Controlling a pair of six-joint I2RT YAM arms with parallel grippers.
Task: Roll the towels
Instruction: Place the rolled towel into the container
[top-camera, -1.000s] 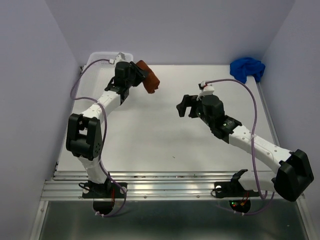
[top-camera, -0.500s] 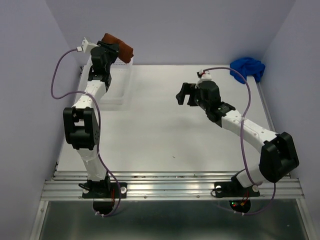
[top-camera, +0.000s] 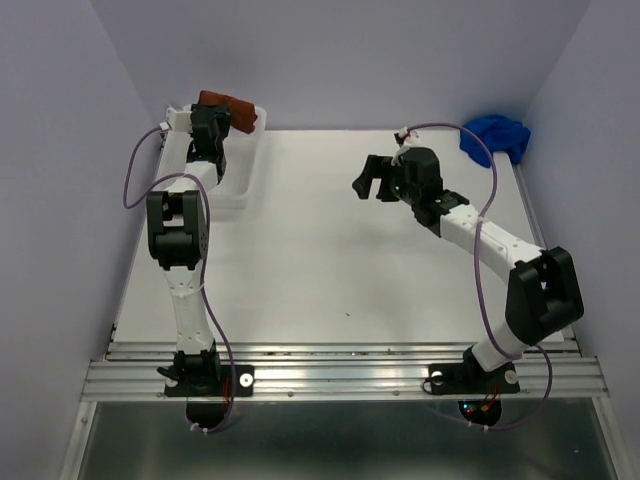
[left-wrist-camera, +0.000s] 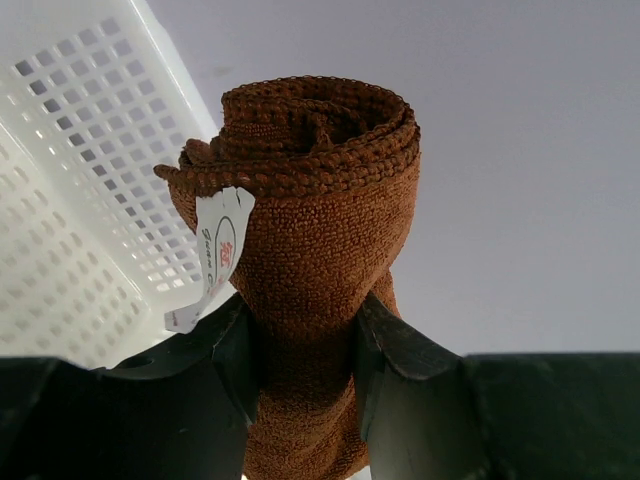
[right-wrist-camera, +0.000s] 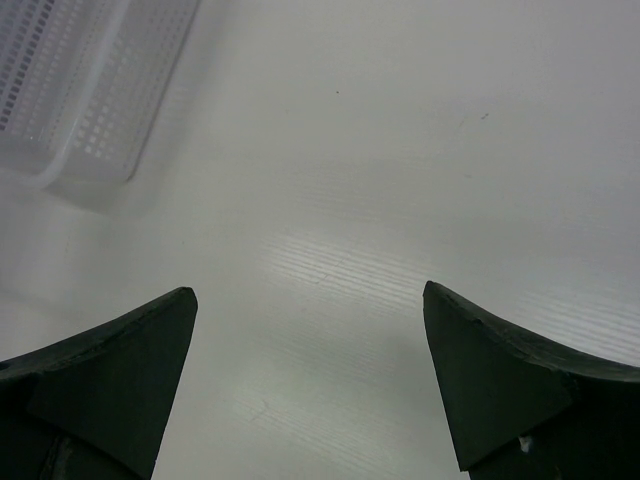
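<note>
Left tool (left-wrist-camera: 305, 345), rolled towel (left-wrist-camera: 315, 230) above basket (left-wrist-camera: 70, 170)

Lab: walled white test table (top-camera: 350, 260)

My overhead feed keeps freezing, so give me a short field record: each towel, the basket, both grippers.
rust-brown towel: rolled cloth bundle, white tag, held above the basket
bright blue towel: crumpled cloth heap, far right corner of the table
white perforated plastic basket: far left of the table
left gripper: shut on the rust-brown towel
right gripper: open, empty, above bare table
</note>
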